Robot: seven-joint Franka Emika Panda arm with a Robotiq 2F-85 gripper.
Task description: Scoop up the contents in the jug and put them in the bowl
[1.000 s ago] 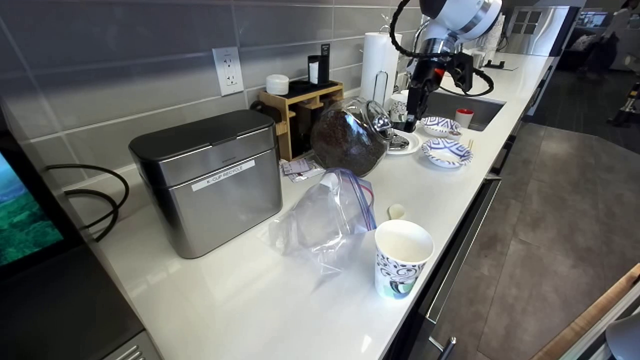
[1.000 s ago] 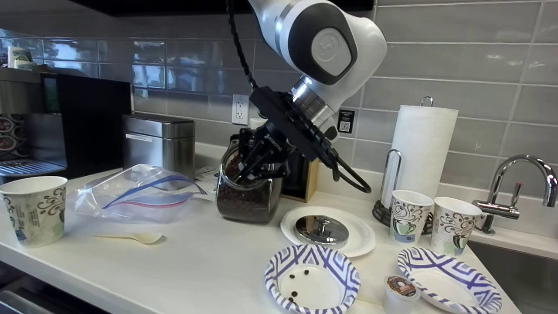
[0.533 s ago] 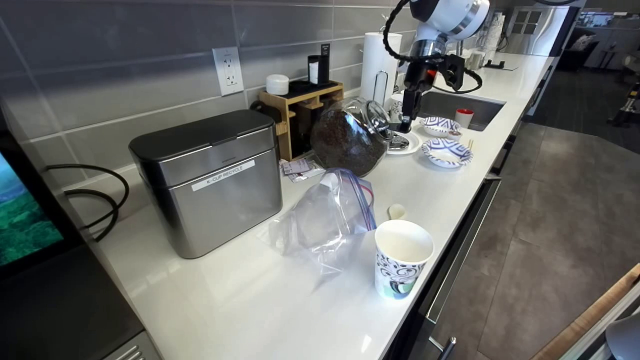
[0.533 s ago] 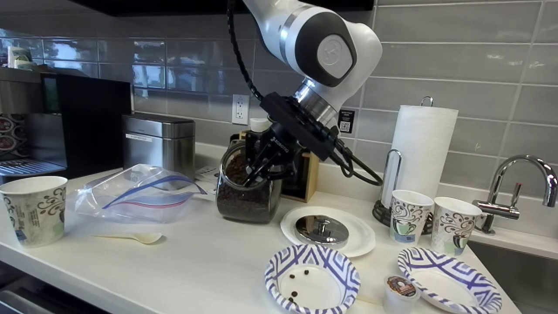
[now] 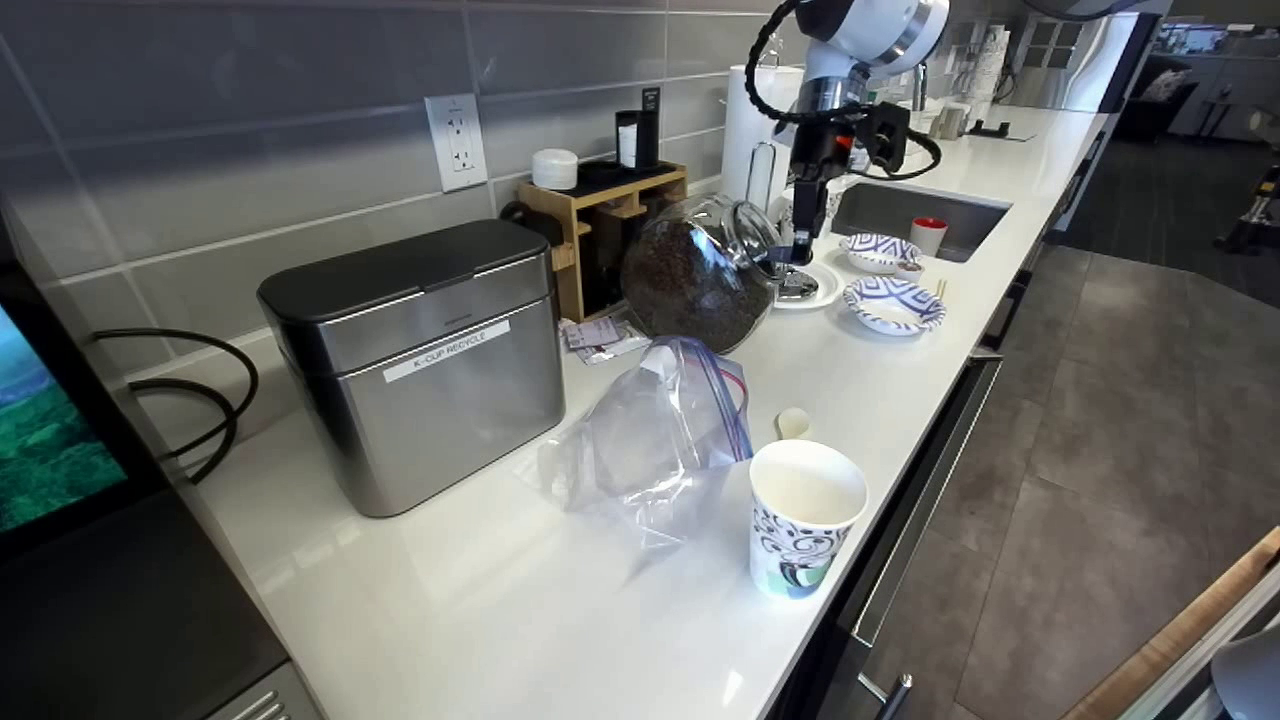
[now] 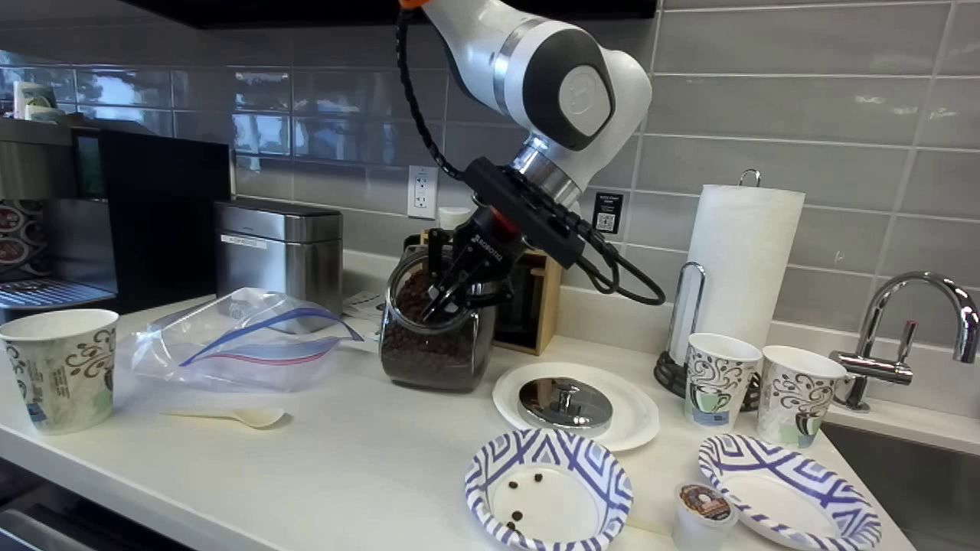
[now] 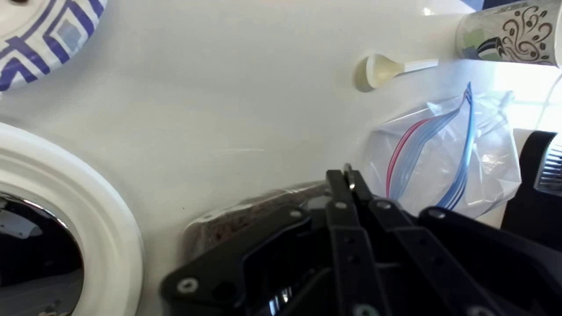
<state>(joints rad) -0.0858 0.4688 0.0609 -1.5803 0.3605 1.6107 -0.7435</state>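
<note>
The jug [image 6: 429, 363] is a wide glass vessel of dark brown beans, its round mouth tilted outward; its body [image 5: 690, 290] leans beside the wooden shelf. Right at this mouth stands my gripper [image 6: 435, 310]. A thin metal piece [image 7: 351, 181], seen edge-on like a utensil's handle, is pinched between the fingertips of my gripper [image 7: 347, 173] in the wrist view. In an exterior view something dark reaches from the fingertips into the mouth; its far end is hidden. The blue-patterned paper bowl [image 6: 547, 505] holds several loose beans.
In front of the jug lie a clear zip bag [image 6: 245, 348] and a pale spoon [image 6: 256, 417]. A metal lid [image 6: 565, 405] rests on a white plate [image 6: 635, 417]. Another patterned bowl [image 6: 781, 497], a pod cup [image 6: 704, 513] and paper cups [image 6: 716, 375] stand nearby. Behind is a wooden shelf [image 6: 547, 306].
The arm has shifted left in one exterior view, and my gripper has turned a little. Its fingertips have stayed close to the jug's mouth. Jug and bowls have not moved.
</note>
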